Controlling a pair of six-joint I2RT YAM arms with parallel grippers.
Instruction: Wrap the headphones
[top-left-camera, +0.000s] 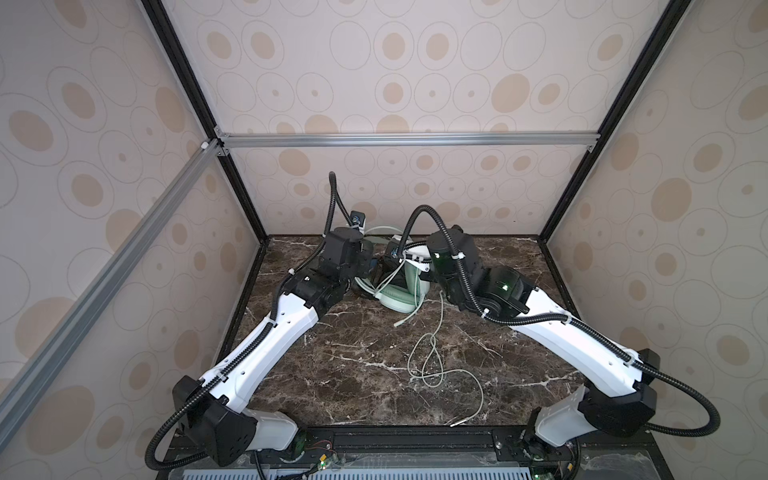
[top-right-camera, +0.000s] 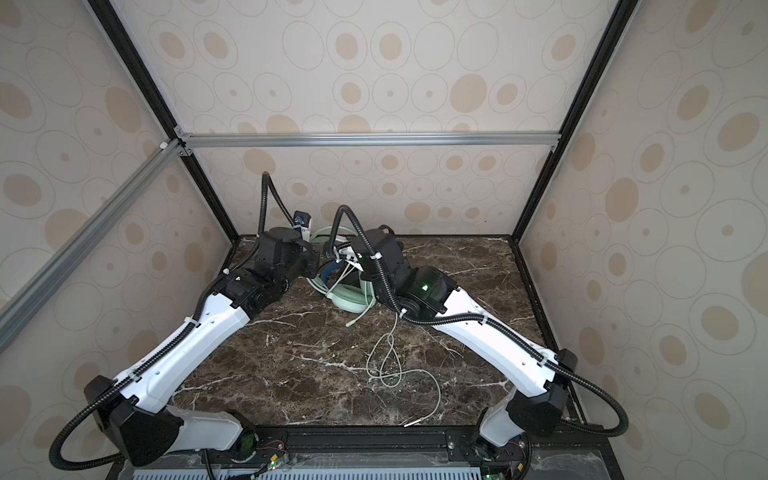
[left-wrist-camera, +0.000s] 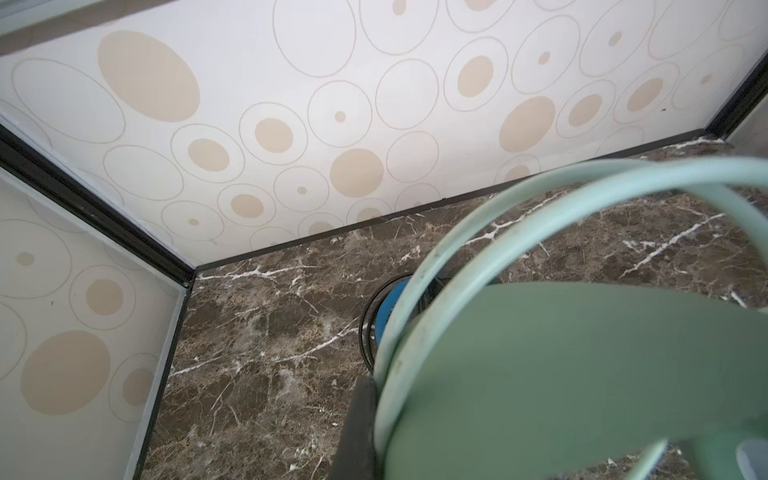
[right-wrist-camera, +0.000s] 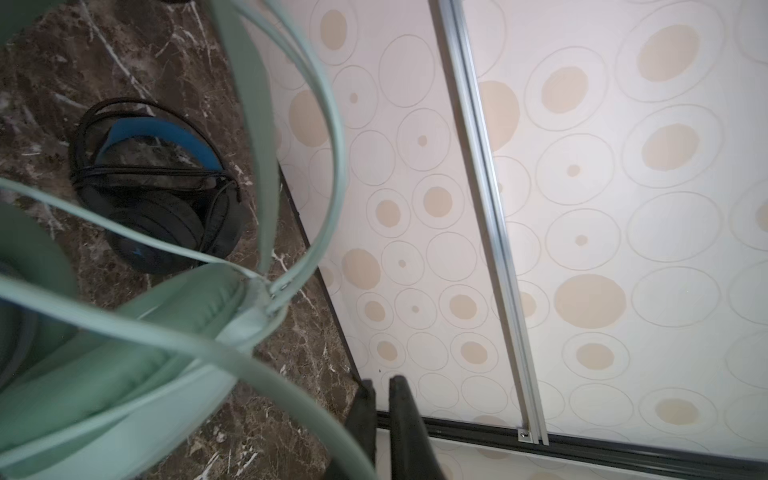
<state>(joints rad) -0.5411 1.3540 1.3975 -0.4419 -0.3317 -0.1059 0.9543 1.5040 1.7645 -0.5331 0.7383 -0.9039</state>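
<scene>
The mint-green headphones (top-left-camera: 399, 297) sit at the back middle of the marble table, between my two grippers in both top views. My left gripper (top-left-camera: 365, 266) is shut on them; in the left wrist view one dark finger (left-wrist-camera: 357, 424) lies against the green headband strap and its twin hoops. The pale green cable (top-left-camera: 432, 361) trails in loose loops toward the front edge and ends in a plug (top-left-camera: 455, 422). My right gripper (right-wrist-camera: 380, 380) shows a narrow gap, with nothing between its tips; the cable crosses beside it. The black headphones (right-wrist-camera: 166, 224) with blue lining lie behind, cable wound round them.
The marble table (top-left-camera: 332, 374) is closed in by patterned walls at the back and on both sides, with black frame posts in the corners. An aluminium rail (top-left-camera: 407, 139) runs across the back wall. Both arms reach in from the front corners.
</scene>
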